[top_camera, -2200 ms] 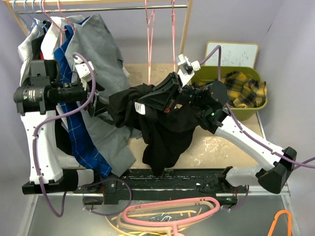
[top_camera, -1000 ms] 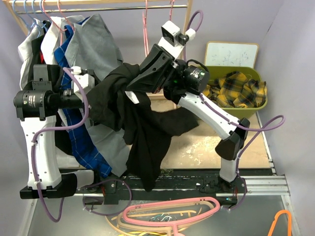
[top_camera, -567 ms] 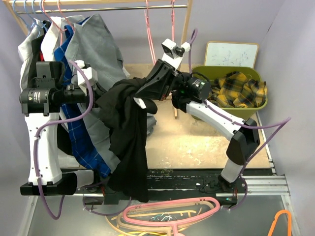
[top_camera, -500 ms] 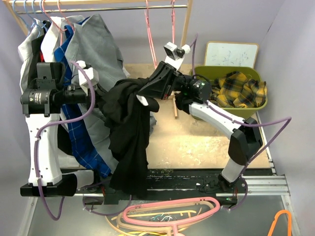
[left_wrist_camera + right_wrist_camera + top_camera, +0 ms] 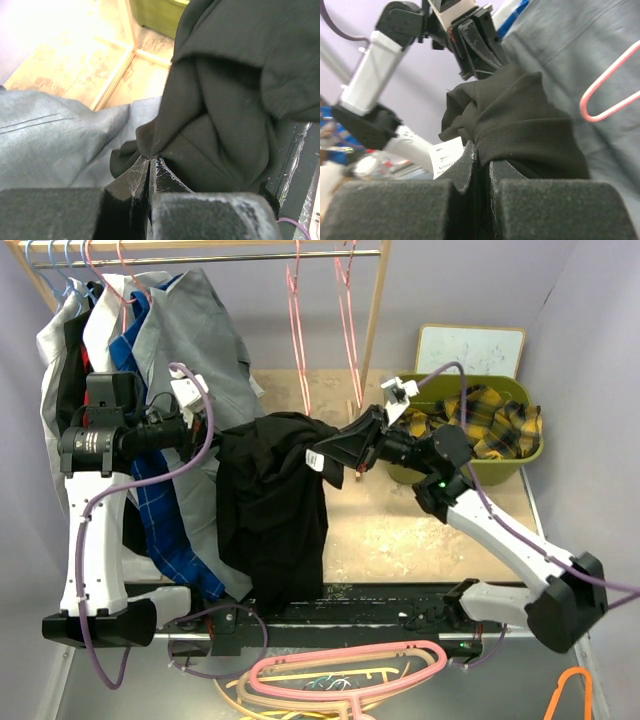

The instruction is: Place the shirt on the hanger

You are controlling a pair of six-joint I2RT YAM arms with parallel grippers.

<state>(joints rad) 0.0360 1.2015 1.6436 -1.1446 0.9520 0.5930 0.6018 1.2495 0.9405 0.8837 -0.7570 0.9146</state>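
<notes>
Your 2 hands now hold the shirt (image 5: 272, 505) stretched wide, not bunched up like before.
The right hand (image 5: 325, 452) has come down and is pinched shut on the shirt's top edge. The left hand (image 5: 208, 430) is shut on a fold too. The shirt's left edge touches the grey shirt (image 5: 200, 330). The hanger (image 5: 298, 350) hangs behind, apart. Bare surface (image 5: 400, 530) lies to the shirt's right.

The bench (image 5: 430, 530) is viewed from above and behind, facing down. Each wrist view is taken close up, along its own jaws. The black shirt (image 5: 270, 500) is shared by all three.
</notes>
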